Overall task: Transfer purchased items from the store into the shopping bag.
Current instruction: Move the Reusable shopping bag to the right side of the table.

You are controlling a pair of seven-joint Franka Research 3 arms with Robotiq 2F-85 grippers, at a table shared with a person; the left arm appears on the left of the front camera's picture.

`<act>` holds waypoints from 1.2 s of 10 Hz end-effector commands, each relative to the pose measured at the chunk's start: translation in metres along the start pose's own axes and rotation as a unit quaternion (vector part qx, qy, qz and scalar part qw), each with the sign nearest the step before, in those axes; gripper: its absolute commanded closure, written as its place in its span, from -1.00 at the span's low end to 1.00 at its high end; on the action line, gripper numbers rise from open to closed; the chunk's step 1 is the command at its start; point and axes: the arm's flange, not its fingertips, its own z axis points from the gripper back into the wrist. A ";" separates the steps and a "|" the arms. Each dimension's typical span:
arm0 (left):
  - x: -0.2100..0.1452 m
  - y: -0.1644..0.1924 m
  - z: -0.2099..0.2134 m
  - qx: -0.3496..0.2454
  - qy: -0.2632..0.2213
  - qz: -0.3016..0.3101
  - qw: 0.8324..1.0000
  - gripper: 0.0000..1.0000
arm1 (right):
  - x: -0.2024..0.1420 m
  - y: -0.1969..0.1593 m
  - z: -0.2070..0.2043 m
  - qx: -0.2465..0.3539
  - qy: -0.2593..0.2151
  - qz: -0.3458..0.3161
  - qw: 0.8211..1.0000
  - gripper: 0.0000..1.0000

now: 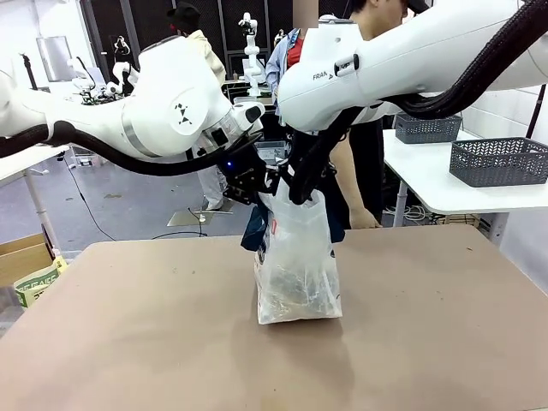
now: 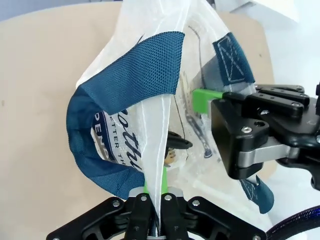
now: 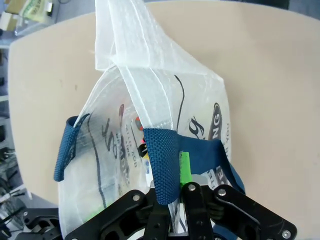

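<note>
Left claw [image 2: 155, 196] clamped on shopping bag [image 1: 297, 274] rim film; right claw [image 3: 176, 176] clamped on opposite rim beside strap [image 3: 162, 157]. Bag held upright below both, base on tabletop [image 1: 154, 342].

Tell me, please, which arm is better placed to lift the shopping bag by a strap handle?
Right, probably. The right end effector is shut on the shopping bag right at a navy strap handle; the left end effector pinches only the thin plastic rim.
</note>
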 end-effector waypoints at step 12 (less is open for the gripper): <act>-0.004 -0.003 -0.002 -0.073 -0.045 -0.016 0.996 0.01 | -0.001 0.010 -0.003 0.027 0.010 -0.094 0.995 1.00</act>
